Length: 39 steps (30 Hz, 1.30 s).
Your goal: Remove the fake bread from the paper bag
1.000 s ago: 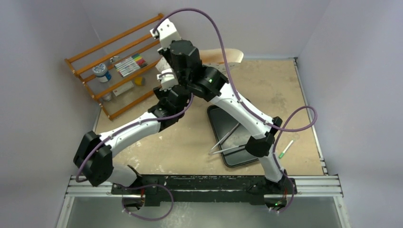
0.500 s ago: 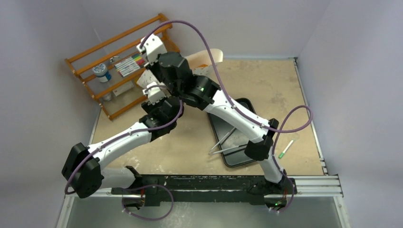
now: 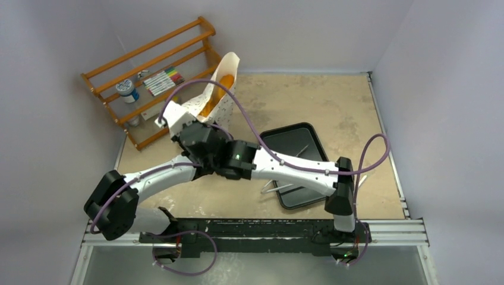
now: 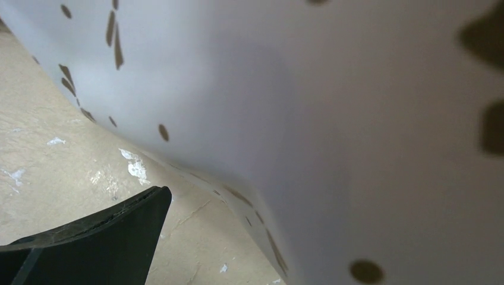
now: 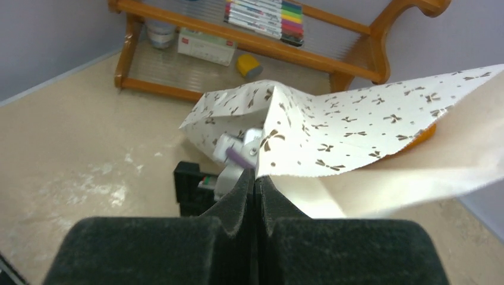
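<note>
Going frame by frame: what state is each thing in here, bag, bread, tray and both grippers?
paper bag: mouth open, one edge pinched
fake bread: inside the bag, not yet out
right gripper: shut on the bag's edge
left gripper: open, gripping nothing
black tray: lying flat, no bread on it

One paper bag (image 3: 224, 80), two orange bread pieces (image 3: 215, 95) inside it, one black tray (image 3: 312, 135), one wooden rack (image 3: 148, 50), one blue-lidded jar (image 3: 126, 90), two robot arms: left arm (image 3: 160, 175), right arm (image 3: 297, 167).
</note>
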Each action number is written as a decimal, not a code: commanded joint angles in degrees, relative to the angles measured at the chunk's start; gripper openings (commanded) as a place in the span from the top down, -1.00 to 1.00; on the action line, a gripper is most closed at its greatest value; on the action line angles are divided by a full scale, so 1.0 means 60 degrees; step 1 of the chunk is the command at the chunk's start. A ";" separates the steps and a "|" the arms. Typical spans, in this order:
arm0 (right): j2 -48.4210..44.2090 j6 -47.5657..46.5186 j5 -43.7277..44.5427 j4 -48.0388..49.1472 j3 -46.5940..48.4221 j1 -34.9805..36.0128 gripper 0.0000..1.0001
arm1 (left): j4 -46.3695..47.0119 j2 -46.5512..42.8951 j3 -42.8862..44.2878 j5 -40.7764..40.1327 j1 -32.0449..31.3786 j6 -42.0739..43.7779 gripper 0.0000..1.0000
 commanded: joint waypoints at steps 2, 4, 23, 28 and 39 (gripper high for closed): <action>-0.0968 0.1400 0.0129 0.0262 -0.0981 0.2095 1.00 | 0.0477 -0.0184 -0.0505 0.0518 0.0177 -0.0055 -0.95; -0.1122 0.1999 0.0160 0.0204 -0.1587 0.2397 1.00 | 0.0493 -0.0406 -0.0812 0.0703 0.0165 -0.0184 -0.95; -0.2586 0.3489 0.2052 -0.0376 -0.3060 0.3038 0.16 | -0.0231 -0.1240 -0.1863 0.0396 -0.2014 -0.1944 -0.88; -0.2951 0.3287 0.1554 -0.0019 -0.3299 0.2341 0.13 | -0.0336 -0.1099 -0.1579 0.0162 -0.2146 -0.1843 -0.89; -0.3875 0.1926 0.2256 0.1681 -0.3426 0.2081 -0.13 | -0.0206 -0.0564 -0.1694 0.0230 -0.2440 -0.2225 -0.89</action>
